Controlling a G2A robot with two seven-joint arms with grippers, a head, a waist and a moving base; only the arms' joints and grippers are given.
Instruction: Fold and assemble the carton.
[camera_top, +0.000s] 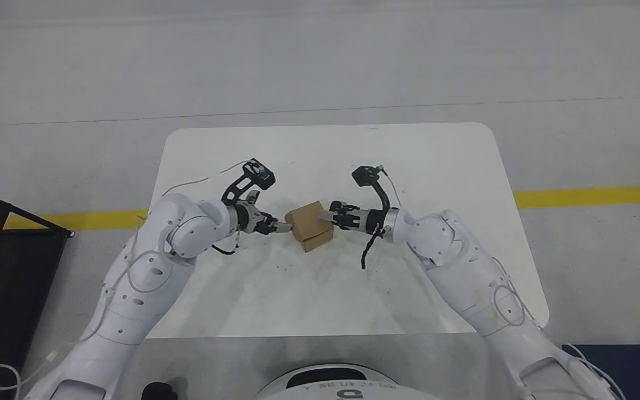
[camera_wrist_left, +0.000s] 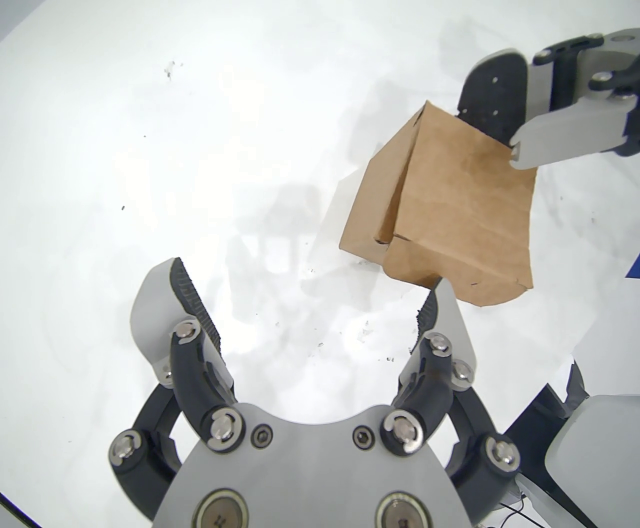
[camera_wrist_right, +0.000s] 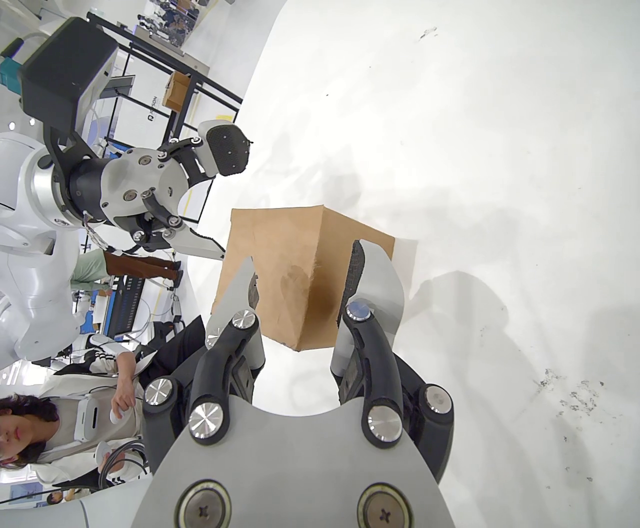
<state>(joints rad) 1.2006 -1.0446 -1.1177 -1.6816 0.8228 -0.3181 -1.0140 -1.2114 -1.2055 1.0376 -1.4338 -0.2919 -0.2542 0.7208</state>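
Grey floor (camera_top: 320, 60) with a yellow stripe (camera_top: 575, 196) surrounds the white table (camera_top: 420, 170), whose top is scuffed with small dark marks. Both arms bend in from the robot's sides with elbows out, the left arm (camera_top: 170, 240) and right arm (camera_top: 450, 245) meeting nose to nose near the table's middle. Between them is the carton (camera_top: 310, 225), a small brown cardboard box tipped at an angle, its walls folded up and one flap overlapping another at a notched seam (camera_wrist_left: 387, 240). The right gripper (camera_wrist_right: 305, 255) straddles one upright corner of the carton, one finger on each adjoining face, clamped on it. The left gripper (camera_wrist_left: 307, 280) stands spread wide, holding nothing, one fingertip (camera_wrist_left: 440, 295) right at the carton's lower edge.
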